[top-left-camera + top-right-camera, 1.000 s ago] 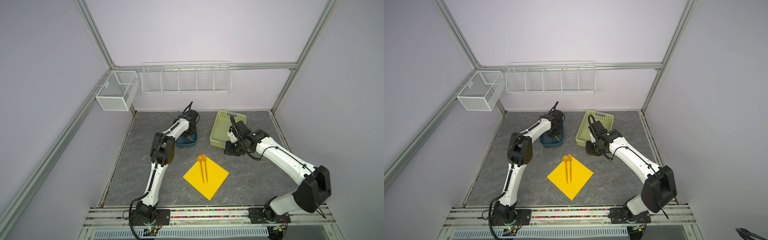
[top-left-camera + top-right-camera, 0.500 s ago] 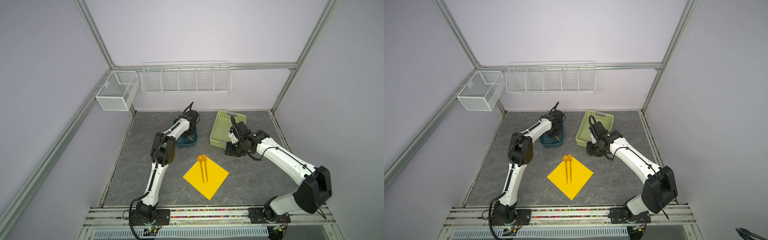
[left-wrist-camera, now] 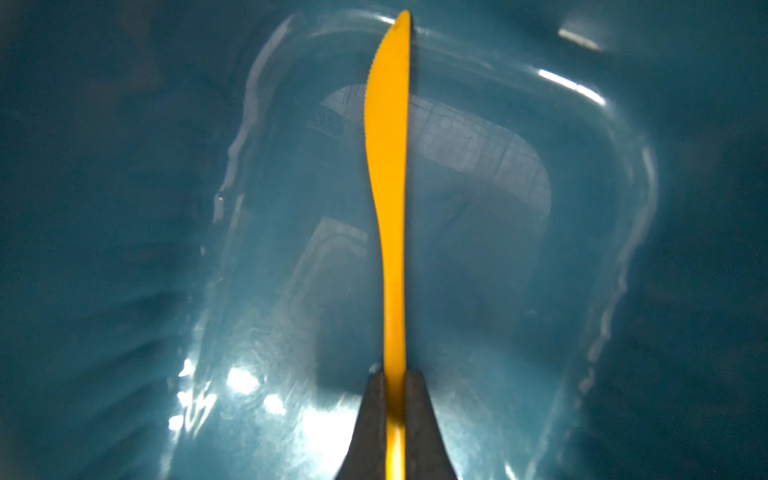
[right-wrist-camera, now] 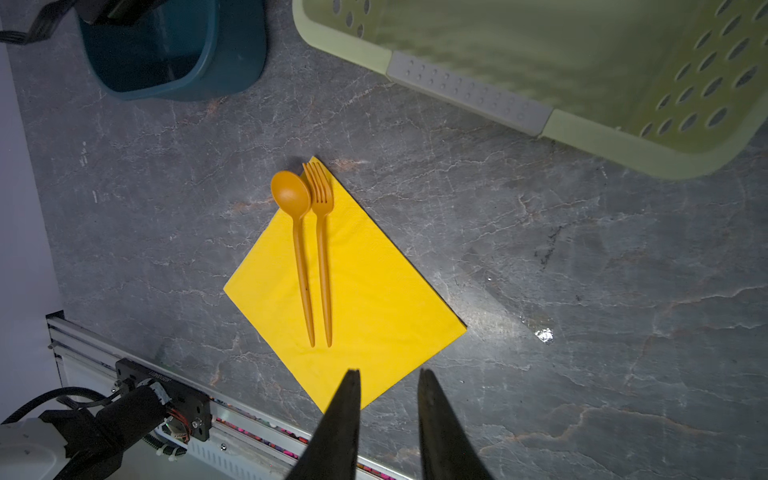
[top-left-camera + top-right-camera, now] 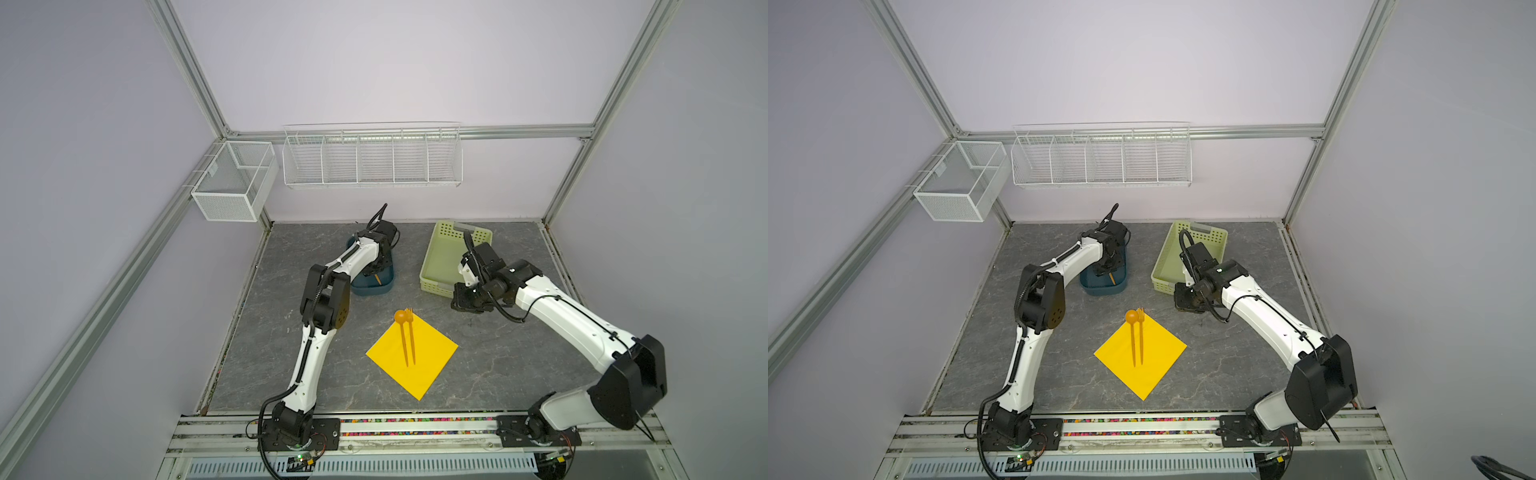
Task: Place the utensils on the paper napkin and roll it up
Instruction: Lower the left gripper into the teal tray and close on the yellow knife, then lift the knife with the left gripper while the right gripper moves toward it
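Knife (image 3: 386, 166) sits pinched in left jaws; right jaws gape slightly, empty.

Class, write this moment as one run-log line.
left gripper: shut on knife inside blue bin | right gripper: open, empty | spoon, fork: on yellow napkin

Bright overhead; wrist views dim, glary

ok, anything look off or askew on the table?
Minor: the spoon lies with its bowl overhanging the napkin edge onto bare table; the fork reaches the napkin's very corner. Nothing spilled or damaged.
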